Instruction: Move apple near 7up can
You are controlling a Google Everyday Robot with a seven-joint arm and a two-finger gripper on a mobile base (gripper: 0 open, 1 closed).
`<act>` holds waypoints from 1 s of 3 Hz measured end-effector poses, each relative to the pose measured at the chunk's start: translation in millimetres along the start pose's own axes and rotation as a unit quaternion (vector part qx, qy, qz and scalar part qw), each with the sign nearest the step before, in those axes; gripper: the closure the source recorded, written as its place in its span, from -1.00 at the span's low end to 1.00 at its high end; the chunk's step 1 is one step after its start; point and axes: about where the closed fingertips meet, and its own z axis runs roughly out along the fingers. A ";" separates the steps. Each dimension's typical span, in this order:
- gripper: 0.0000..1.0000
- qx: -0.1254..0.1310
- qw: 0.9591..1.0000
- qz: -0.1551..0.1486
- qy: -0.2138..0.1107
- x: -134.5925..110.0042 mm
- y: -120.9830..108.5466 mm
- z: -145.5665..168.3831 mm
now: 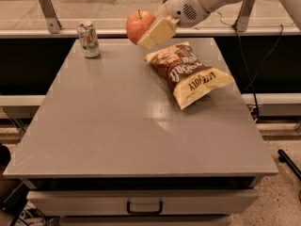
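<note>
The can stands on the tabletop near its far left corner. The chip bag lies flat on the far right part, well apart from the can. The gripper comes in from the far right and hangs over the far part of the tabletop between them. It clasps the apple clear of the surface, just left of the bag's far end. A drawer sits below the front edge.
</note>
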 end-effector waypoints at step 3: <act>1.00 0.046 0.993 0.038 0.097 2.2 -57.7 100.6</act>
